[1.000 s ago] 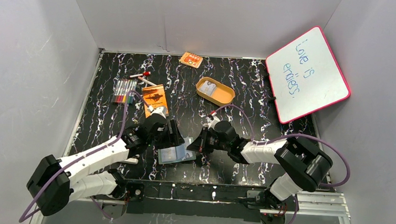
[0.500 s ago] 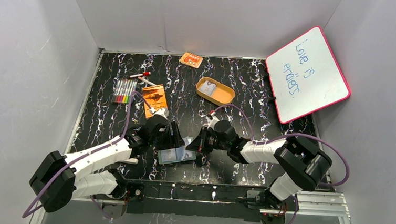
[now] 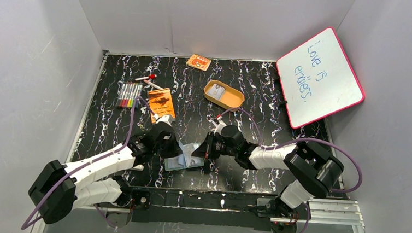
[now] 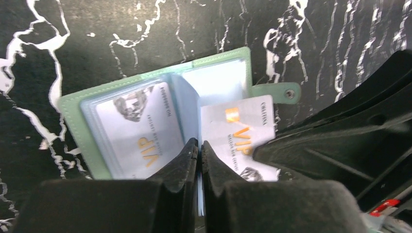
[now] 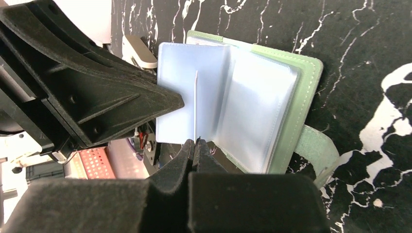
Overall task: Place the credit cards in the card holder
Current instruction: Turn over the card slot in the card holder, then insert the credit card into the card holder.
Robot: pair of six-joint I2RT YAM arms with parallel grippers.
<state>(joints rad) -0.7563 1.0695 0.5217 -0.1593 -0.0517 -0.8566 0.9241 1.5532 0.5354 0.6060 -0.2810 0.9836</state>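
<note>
Card holder (image 4: 72, 121) open flat. Left gripper (image 4: 199, 143) clenched on clear pocket leaf (image 4: 187, 111); right gripper (image 5: 196, 142) clenched on VIP card (image 5: 196, 102).

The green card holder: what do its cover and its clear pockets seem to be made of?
The cover is probably faux leather: matt sage green, with a stitched seam along the edge. The pockets look like thin, soft clear plastic, slightly bluish and glossy; a printed card shows through one.

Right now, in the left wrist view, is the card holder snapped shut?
No, the card holder lies open, with a VIP card showing inside it.
</note>
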